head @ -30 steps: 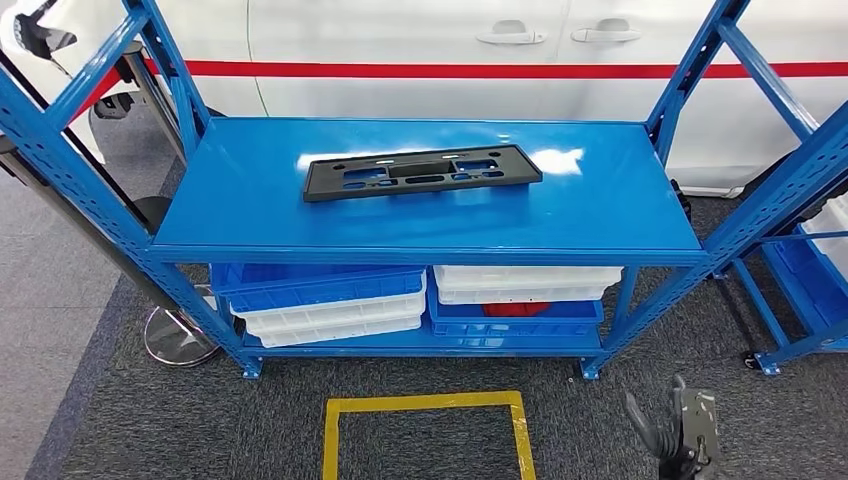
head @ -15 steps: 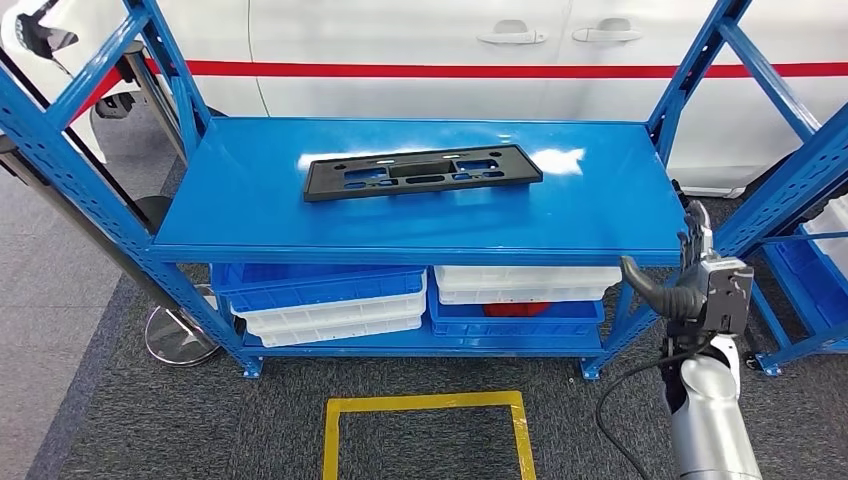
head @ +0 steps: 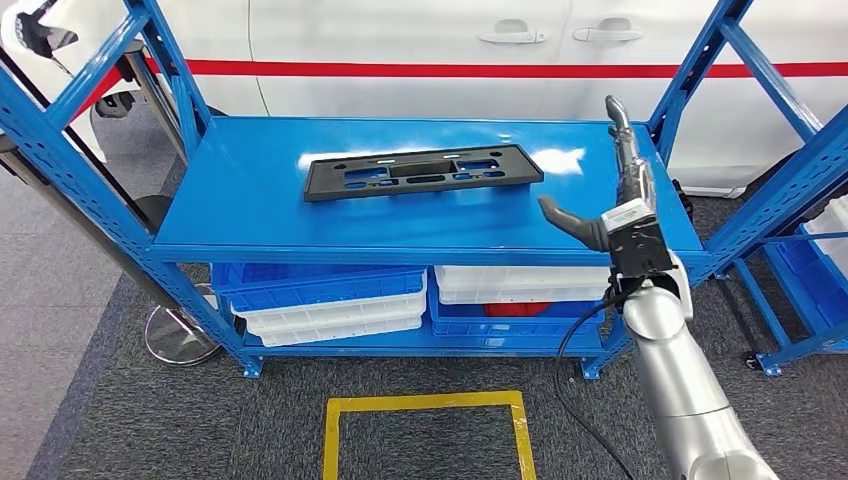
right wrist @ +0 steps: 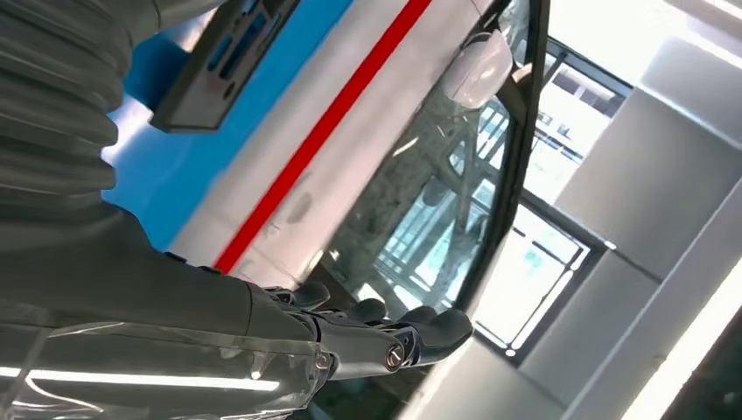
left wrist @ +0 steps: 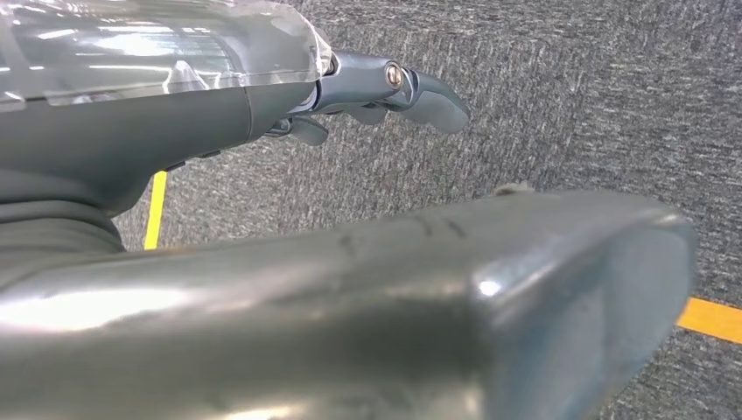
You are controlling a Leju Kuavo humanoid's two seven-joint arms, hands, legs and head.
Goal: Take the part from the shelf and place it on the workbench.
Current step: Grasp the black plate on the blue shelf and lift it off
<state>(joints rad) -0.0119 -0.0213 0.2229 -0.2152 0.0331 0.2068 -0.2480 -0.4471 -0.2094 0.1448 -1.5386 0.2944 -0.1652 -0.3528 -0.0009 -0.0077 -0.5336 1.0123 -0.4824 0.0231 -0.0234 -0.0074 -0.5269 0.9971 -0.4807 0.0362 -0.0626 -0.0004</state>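
The blue shelf [head: 250, 200] held the part [head: 420, 172]. Our right hand [head: 610, 190] was apart, fingers [head: 622, 130] spread, empty; we feared a shove might slide it.

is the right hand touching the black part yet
No, in the head view the right hand is raised over the right end of the blue shelf top, fingers apart and holding nothing, with bare shelf between it and the black part.

Empty right hand [right wrist: 175, 306], fingers [right wrist: 437, 332] extended, beside part [right wrist: 219, 66].
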